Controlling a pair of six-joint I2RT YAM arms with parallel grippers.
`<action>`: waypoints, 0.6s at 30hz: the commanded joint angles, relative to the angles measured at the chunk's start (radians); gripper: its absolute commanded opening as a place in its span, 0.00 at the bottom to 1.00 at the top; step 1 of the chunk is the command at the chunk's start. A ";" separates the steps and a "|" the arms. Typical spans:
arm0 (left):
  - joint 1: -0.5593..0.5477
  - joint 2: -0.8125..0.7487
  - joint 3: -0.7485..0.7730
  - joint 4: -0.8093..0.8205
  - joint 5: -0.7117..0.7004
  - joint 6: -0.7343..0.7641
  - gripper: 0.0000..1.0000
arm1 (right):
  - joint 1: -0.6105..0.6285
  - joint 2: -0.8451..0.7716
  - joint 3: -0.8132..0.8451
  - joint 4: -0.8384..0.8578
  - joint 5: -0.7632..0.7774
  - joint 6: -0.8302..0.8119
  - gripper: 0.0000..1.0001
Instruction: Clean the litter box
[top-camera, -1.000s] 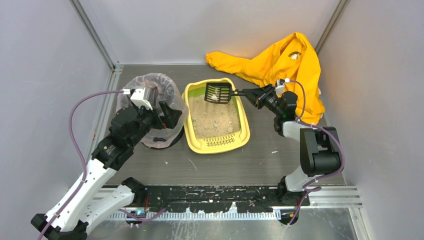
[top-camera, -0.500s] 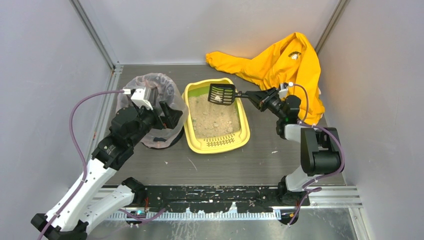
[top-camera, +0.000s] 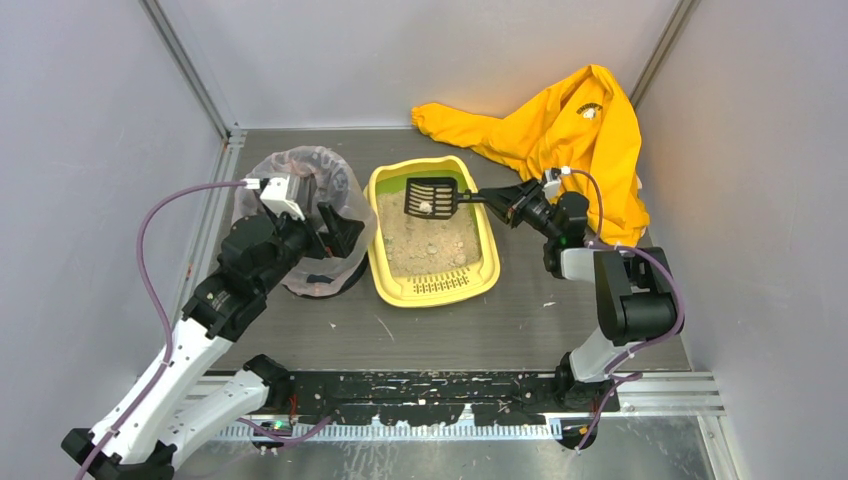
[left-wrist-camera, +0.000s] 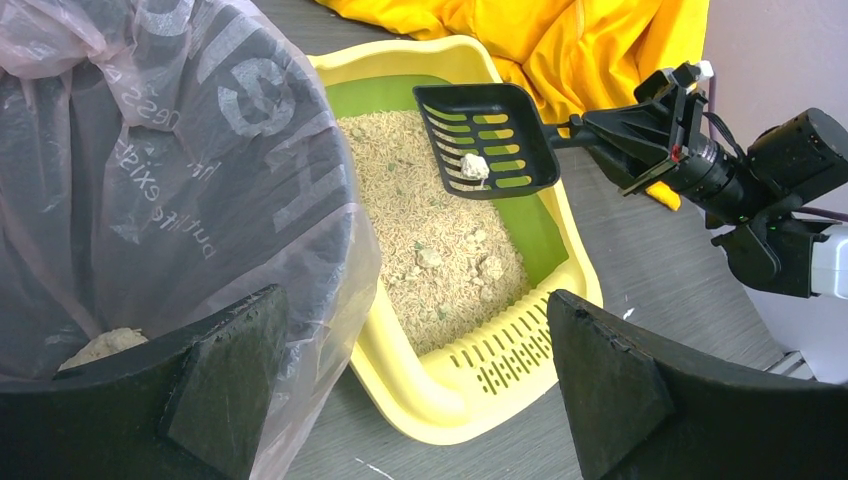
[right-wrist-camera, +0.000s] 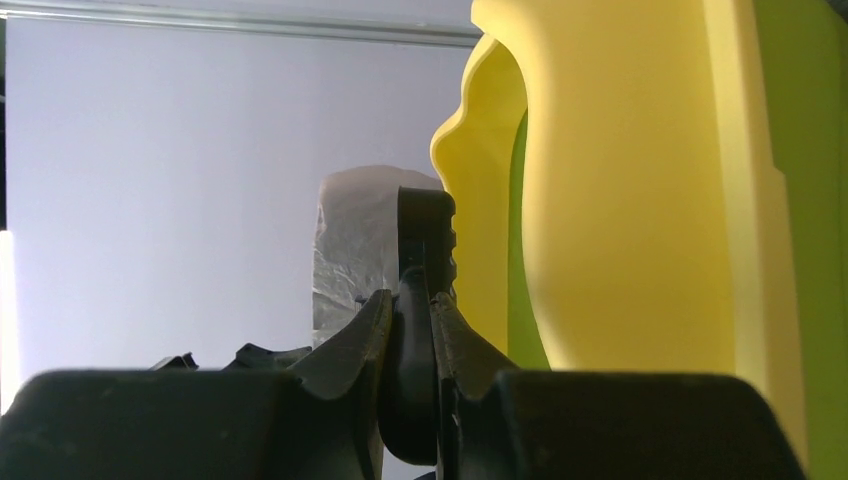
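The scoop (top-camera: 432, 197) now sits slightly further left, nearer the bin (top-camera: 300, 165) where the left gripper (top-camera: 337, 235) gapes empty, above the litter box (top-camera: 435, 290) in the middle, its handle (top-camera: 470, 196) pinched in the closed right gripper (top-camera: 497, 199); any tilt could spill the clump (left-wrist-camera: 474, 167).

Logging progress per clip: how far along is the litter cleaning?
Done: some waste lies in the bagged bin. In hand: the right gripper, shut on the scoop, holds one clump above the litter box. Remaining: more clumps lie in the litter; the left gripper is open at the bin.
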 joint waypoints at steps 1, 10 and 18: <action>-0.002 0.000 -0.011 0.075 0.016 -0.013 1.00 | 0.010 -0.058 0.026 0.015 -0.015 -0.060 0.01; -0.002 -0.038 -0.006 0.062 0.000 -0.007 1.00 | -0.012 -0.178 0.137 -0.158 -0.031 -0.082 0.01; -0.002 -0.088 -0.037 0.077 -0.017 0.002 1.00 | 0.058 -0.205 0.306 -0.332 0.013 -0.138 0.01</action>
